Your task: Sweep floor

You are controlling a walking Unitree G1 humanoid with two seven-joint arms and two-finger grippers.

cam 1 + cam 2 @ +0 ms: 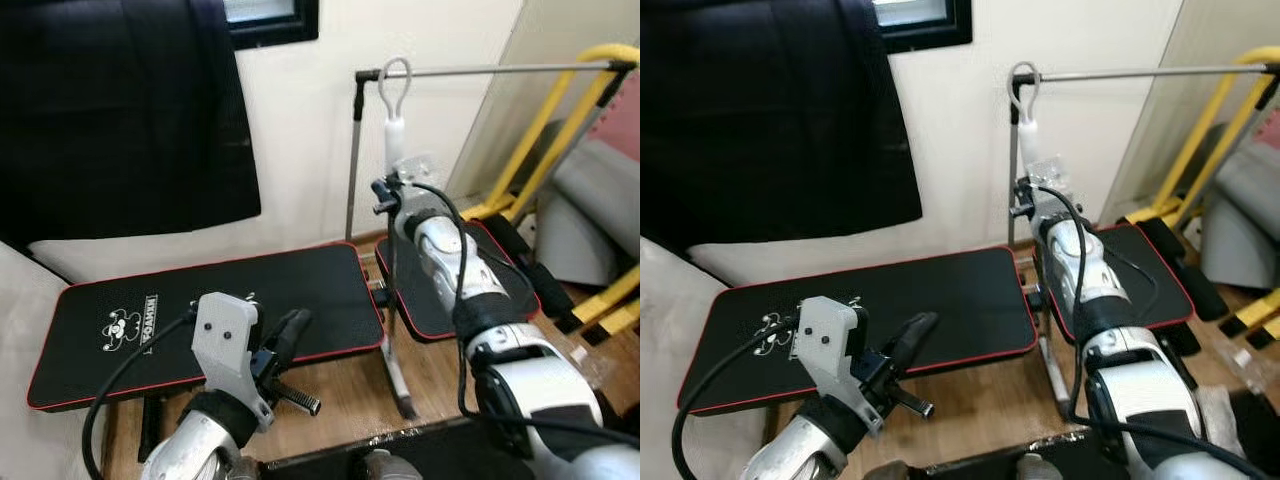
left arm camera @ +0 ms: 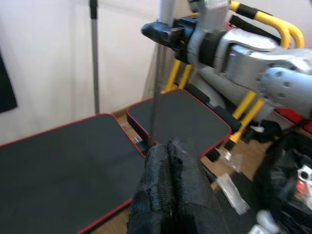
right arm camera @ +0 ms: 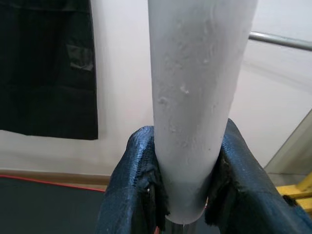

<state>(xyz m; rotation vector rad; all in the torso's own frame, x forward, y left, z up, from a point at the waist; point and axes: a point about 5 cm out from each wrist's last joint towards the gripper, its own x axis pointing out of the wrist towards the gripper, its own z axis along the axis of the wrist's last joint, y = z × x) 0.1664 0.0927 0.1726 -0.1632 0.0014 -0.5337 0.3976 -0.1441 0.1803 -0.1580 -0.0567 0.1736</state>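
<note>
The broom's white handle (image 1: pixel 394 135) with a hanging loop at its top stands upright in front of me, and its thin metal pole (image 1: pixel 391 300) runs down to the wooden floor (image 1: pixel 340 390). My right gripper (image 1: pixel 390 192) is shut on the handle; in the right wrist view its blue-black fingers (image 3: pixel 139 161) wrap the white handle (image 3: pixel 195 87) on both sides. My left gripper (image 1: pixel 296 322) is low at the left, over a black bench pad, with its fingers (image 2: pixel 161 170) pressed together and holding nothing. It is left of the pole (image 2: pixel 156 97) and apart from it.
Two black red-edged bench pads sit raised above the floor beside the broom. A metal rack bar (image 1: pixel 480 70) and yellow frame (image 1: pixel 555 130) stand at the back right, beside a grey roll (image 1: pixel 590 200). Dark cloth (image 1: pixel 120 120) hangs on the left wall.
</note>
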